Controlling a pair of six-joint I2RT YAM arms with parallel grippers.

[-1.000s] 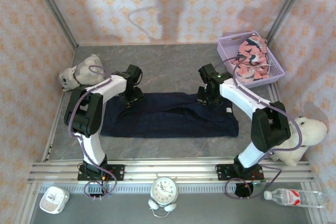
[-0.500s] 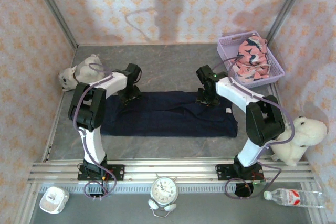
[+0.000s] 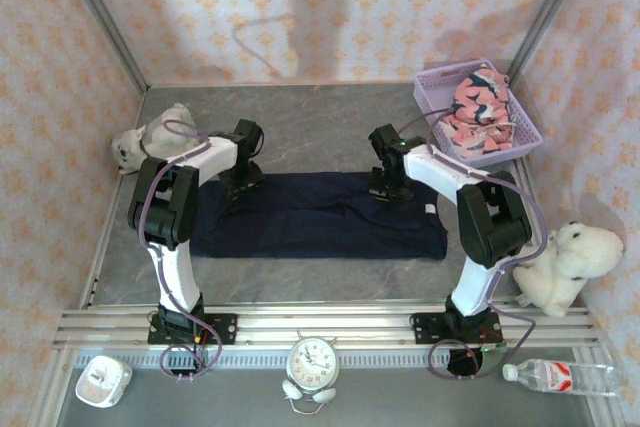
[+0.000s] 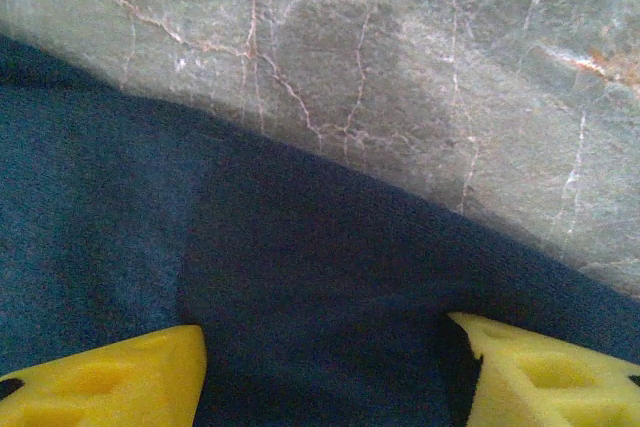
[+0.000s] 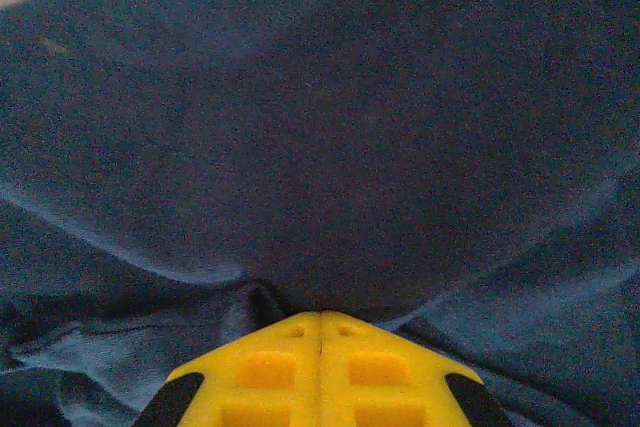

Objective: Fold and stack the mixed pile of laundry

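- The navy garment (image 3: 320,217) lies spread flat across the middle of the desk (image 3: 320,127), long side running left to right. That layout likely gives both arms a far edge to lift for a fold.
- Both arms reach over the navy garment to its far edge, one near each far corner. This fits a matched two-point pickup that would keep the cloth from skewing.
- The left tool (image 4: 325,367), at the garment's far-left edge, has its jaws standing roughly half apart. Its yellow pads sit over dark cloth just inside the hem, and nothing is clamped between them.
- The right tool (image 5: 320,319), at the garment's far-right edge, is closed tight with its pads meeting. Creases in the cloth run into the tips, so it appears to have a thin fold of the navy garment pinched.
- The pink garment (image 3: 478,112) sits bunched in the basket (image 3: 445,70), beyond the navy garment's far-right corner, unfolded and evidently left for later.
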